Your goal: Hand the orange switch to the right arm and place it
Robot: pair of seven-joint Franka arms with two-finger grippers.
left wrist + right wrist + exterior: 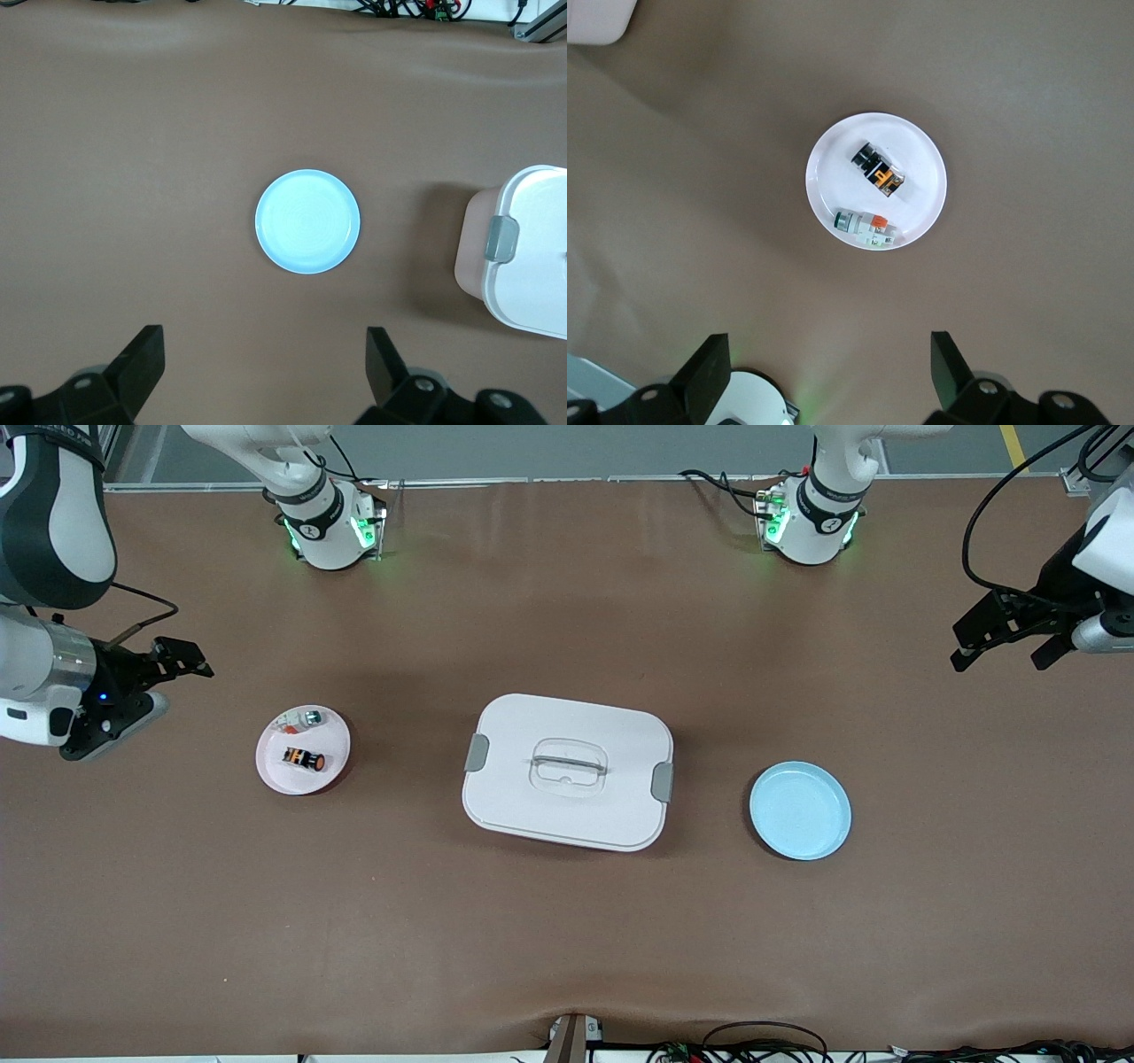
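The tabletop [567, 921] looks like matt brown sheet, faintly rippled at its near edge. The white lidded box [567, 772] is smooth plastic with grey clips. The blue plate [800, 810] and pink plate [276, 772] have a soft satin sheen.

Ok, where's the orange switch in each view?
Front view: orange switch on the pink plate, toward the right arm's end.
Left wrist view: not in it.
Right wrist view: on that plate, beside the whitish piece.
Shared landmark: white box, in all three.

Switch [304, 759] on plate [332, 766]
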